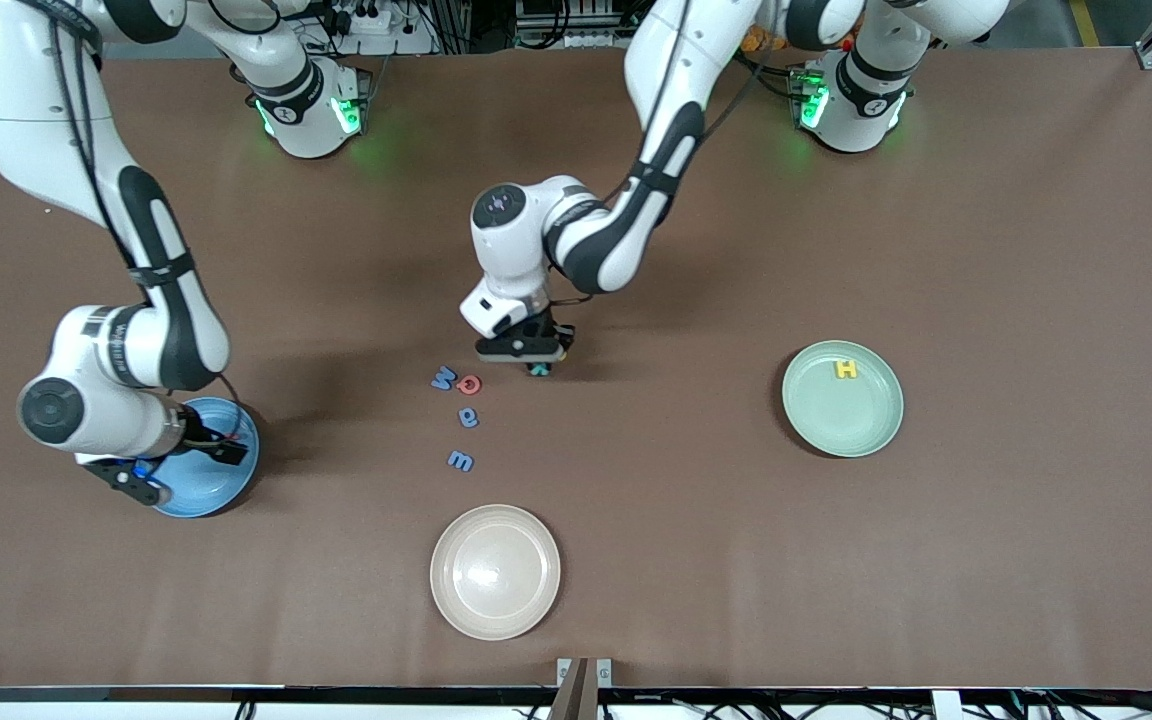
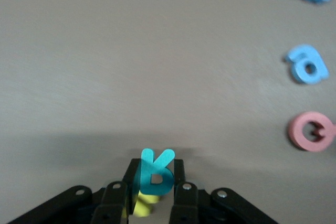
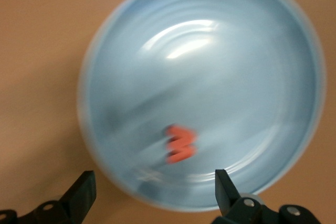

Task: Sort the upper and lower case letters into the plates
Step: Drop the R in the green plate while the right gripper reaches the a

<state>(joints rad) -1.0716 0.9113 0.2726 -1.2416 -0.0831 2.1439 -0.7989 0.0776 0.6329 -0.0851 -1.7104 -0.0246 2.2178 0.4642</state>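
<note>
While my left gripper (image 1: pixel 537 366) clamps a teal letter (image 2: pixel 153 174) at mid-table, a yellow letter (image 2: pixel 145 204) beneath it shows only as a sliver between my fingers (image 2: pixel 181 190), its shape unreadable. From the front camera the teal piece is a mere speck under the black jaws. My left arm reaches in from its base, bent at the elbow, wrist pointing straight down. My right gripper (image 1: pixel 182 469) hangs wide open over the bright blue plate (image 1: pixel 236 470), which my forearm partly covers; a blurred red letter (image 3: pixel 180 144) lies in it. Beside my left gripper, toward the right arm's end, flat foam-like letters rest on the matte brown table (image 1: pixel 986 560): a blue W (image 1: pixel 444 378) touching a round red one (image 1: pixel 471 384), then a blue a (image 1: pixel 468 418) and a blue m (image 1: pixel 461 460) nearer the camera. A yellow H (image 1: pixel 845 369) sits in the mint green plate (image 1: pixel 866 435). A glossy cream plate (image 1: pixel 456 610) lies nearest the camera.
</note>
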